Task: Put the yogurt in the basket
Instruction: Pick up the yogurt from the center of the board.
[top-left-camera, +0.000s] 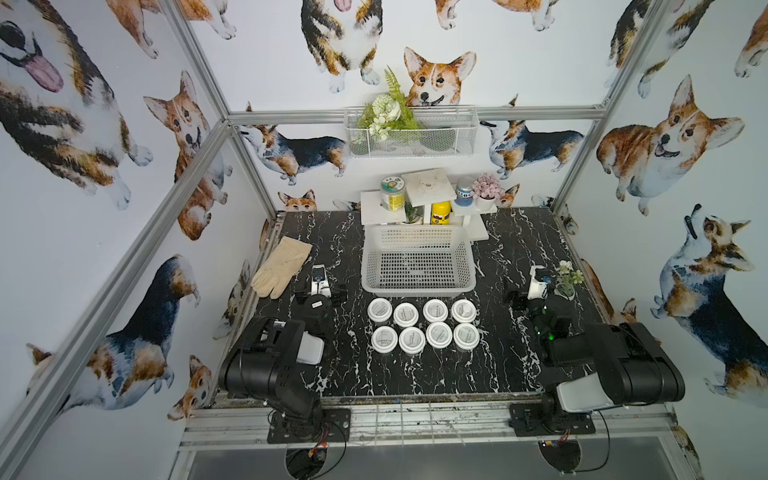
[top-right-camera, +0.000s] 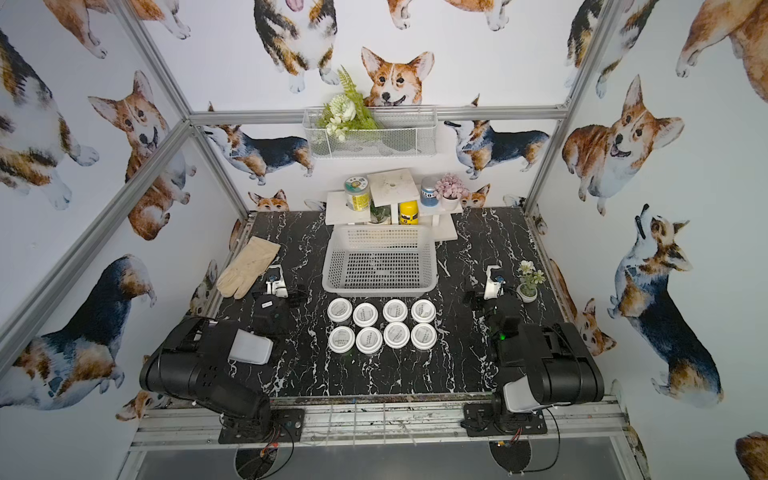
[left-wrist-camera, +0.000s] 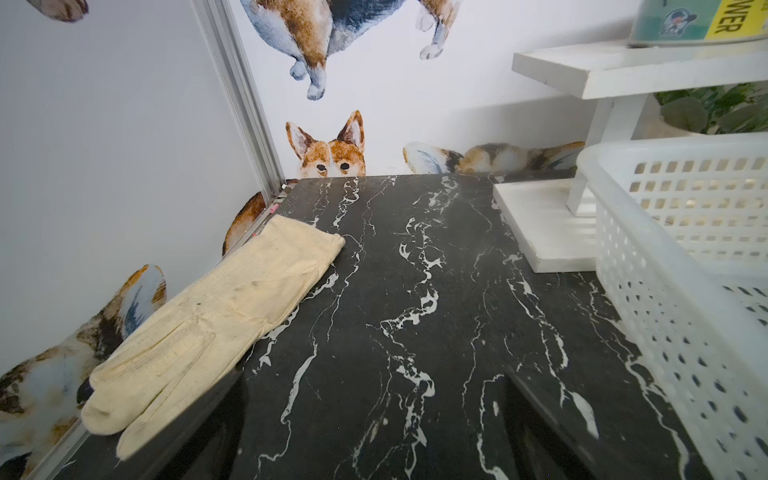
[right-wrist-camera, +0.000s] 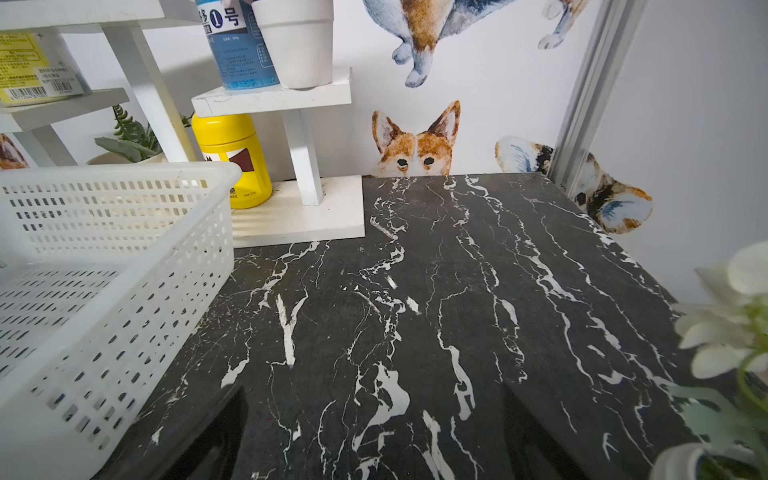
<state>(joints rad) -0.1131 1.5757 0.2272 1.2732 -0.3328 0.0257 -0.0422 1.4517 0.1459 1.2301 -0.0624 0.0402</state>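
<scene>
Several yogurt cups (top-left-camera: 406, 314) (top-right-camera: 365, 314) with white printed lids stand in two rows on the black marble table, in both top views. Just behind them sits the white lattice basket (top-left-camera: 417, 289) (top-right-camera: 380, 291), nothing inside it. My left gripper (top-left-camera: 320, 286) (top-right-camera: 276, 286) is raised above the table, left of the basket and cups, open and holding nothing. In the left wrist view the left gripper (left-wrist-camera: 378, 424) has only bare table between its fingers, with the basket wall (left-wrist-camera: 648, 257) beside it. My right gripper (top-left-camera: 534, 291) (top-right-camera: 494, 289) (right-wrist-camera: 376, 432) is open and holding nothing, to the right of the basket (right-wrist-camera: 166, 311).
A cream work glove (top-left-camera: 282, 266) (left-wrist-camera: 216, 324) lies by the left wall near my left gripper. A small potted flower (top-left-camera: 567, 282) (right-wrist-camera: 731, 332) stands close beside my right gripper. A white tiered stand (top-left-camera: 428, 195) with a jar and a yellow bottle (right-wrist-camera: 232, 162) stands behind the basket. A wire-mesh basket (top-left-camera: 411, 133) hangs on the back wall.
</scene>
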